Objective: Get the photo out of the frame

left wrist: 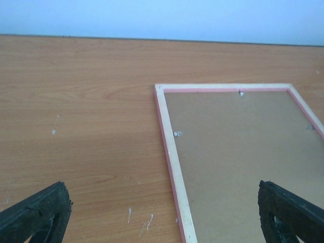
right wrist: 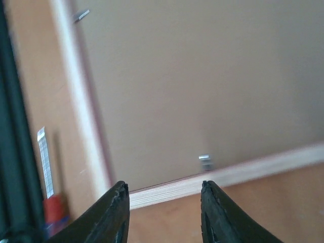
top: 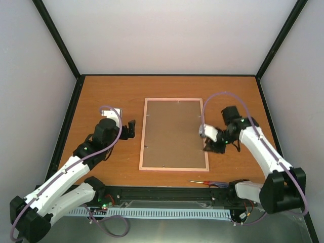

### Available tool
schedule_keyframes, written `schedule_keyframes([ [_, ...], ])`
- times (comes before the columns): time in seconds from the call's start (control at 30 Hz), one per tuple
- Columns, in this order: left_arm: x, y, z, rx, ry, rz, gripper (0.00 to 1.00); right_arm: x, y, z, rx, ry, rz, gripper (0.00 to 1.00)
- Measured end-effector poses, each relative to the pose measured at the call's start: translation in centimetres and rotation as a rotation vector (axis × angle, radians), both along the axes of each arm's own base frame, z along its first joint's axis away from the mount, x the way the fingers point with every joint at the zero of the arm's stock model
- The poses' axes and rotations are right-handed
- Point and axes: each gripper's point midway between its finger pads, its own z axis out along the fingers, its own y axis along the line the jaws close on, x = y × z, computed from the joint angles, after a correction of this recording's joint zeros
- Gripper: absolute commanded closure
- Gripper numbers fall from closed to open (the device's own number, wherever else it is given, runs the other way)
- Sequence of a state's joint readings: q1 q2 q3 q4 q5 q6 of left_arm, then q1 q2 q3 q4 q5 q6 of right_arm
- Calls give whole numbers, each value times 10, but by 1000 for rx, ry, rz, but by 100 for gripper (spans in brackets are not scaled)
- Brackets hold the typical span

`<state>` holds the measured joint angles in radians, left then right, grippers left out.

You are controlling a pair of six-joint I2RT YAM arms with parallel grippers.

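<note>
Frame [top: 173,134] lies back-up, long axis running away from the arm bases. Right gripper [top: 206,147] part-open, empty, at its right rim; left gripper [top: 131,128] spread wide, just left of it

Frame [top: 173,134] lies flat on the bench [top: 101,91], bare wood open beyond its far side; left gripper [top: 131,129] sits just off the left rim, right gripper [top: 207,147] crowds the right rim, screwdriver [top: 205,182] lies near the front-right corner.

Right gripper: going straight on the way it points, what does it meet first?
Probably the brown backing board of the frame, just ahead of the open right gripper, near a small metal tab; depth is unclear.
</note>
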<state>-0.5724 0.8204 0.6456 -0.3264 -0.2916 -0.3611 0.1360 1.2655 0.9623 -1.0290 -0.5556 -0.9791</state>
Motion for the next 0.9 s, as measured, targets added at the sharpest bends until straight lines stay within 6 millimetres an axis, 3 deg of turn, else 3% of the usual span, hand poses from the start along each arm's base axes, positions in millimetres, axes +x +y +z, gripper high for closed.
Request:
schedule_keyframes([
  [0.17, 2, 8, 18, 39, -81, 17, 0, -80, 18, -26, -158, 18, 340, 71],
  [0.27, 6, 19, 21, 72, -119, 70, 0, -102, 28, -34, -217, 25, 474, 76],
  [0.37, 7, 35, 7, 110, -107, 155, 0, -121, 37, -49, -284, 62, 585, 79],
  [0.6, 8, 48, -14, 170, -40, 226, 0, -147, 44, -82, -405, 127, 689, 79],
  [0.73, 7, 49, -8, 172, -58, 218, 0, -150, 51, -91, -433, 129, 688, 78],
  [0.9, 2, 53, 14, 150, -130, 211, 0, -153, 53, -104, -464, 157, 670, 78],
])
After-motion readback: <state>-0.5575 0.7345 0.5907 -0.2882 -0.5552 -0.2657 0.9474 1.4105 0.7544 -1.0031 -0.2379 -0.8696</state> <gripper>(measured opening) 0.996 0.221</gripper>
